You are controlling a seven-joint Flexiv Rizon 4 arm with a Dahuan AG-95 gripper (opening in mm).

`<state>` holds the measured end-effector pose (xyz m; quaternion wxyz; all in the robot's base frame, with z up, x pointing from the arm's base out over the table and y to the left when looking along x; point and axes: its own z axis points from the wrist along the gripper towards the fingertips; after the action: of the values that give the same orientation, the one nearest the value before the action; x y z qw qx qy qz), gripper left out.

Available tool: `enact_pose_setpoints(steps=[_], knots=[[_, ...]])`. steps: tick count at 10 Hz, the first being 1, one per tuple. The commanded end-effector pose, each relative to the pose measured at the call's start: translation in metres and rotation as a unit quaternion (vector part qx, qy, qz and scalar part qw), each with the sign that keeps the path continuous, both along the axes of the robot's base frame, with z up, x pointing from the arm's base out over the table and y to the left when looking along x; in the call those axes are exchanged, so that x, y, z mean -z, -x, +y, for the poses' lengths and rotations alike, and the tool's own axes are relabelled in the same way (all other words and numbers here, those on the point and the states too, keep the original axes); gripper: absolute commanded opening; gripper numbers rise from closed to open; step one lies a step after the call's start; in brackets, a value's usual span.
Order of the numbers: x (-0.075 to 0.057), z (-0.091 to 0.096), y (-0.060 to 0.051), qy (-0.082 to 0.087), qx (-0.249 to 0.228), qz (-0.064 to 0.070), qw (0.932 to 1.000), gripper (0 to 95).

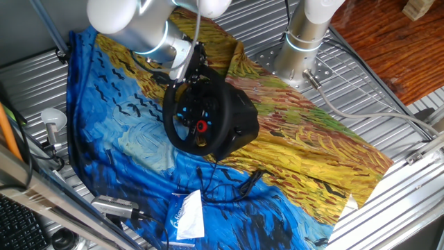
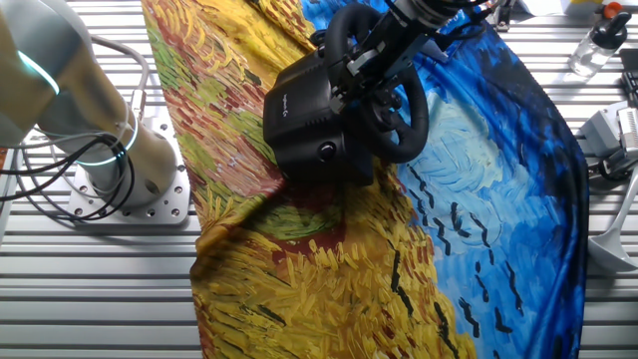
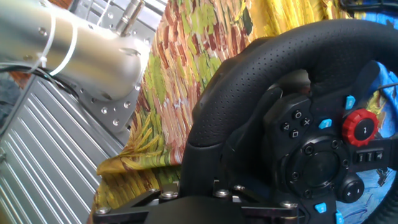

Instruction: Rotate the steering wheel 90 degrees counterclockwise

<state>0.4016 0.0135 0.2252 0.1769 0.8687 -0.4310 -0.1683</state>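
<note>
- A ribbed metal table (image 1: 388,208) carries a painted cloth (image 1: 312,153) in blue and yellow; the arm's base (image 2: 120,170) is bolted beside the cloth.
- The wheel (image 1: 198,114) stands near the middle of the cloth on its black housing (image 2: 309,125), its face tilted up toward the blue half, with the red knob (image 1: 202,126) low on the hub and a cable (image 1: 229,184) trailing off in front.
- The gripper (image 1: 193,66) sits at the rim's top edge, on the side farthest from the red knob; the rim runs up and away from the fingers, then curves right, in the hand view.
- The fingers seem to straddle or press the rim there, but I cannot tell how far apart they stand or whether they truly clamp it.
- Judgement: the turn hinges on this contact point travelling along the rim's arc around the hub, counterclockwise as seen facing the wheel.
- A small white packet (image 1: 187,217) lies on the blue cloth, well apart from the wheel.
</note>
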Motion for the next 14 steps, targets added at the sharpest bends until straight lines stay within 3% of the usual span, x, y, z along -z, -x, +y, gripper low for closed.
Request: enact_pose_setpoints(steps=[1, 14], knots=[[0.0004, -0.0013, -0.0004, 0.004, -0.004, -0.004, 1.0, 0.0], [0.006, -0.0059, -0.0027, 0.013, -0.041, -0.041, 0.9982, 0.0]])
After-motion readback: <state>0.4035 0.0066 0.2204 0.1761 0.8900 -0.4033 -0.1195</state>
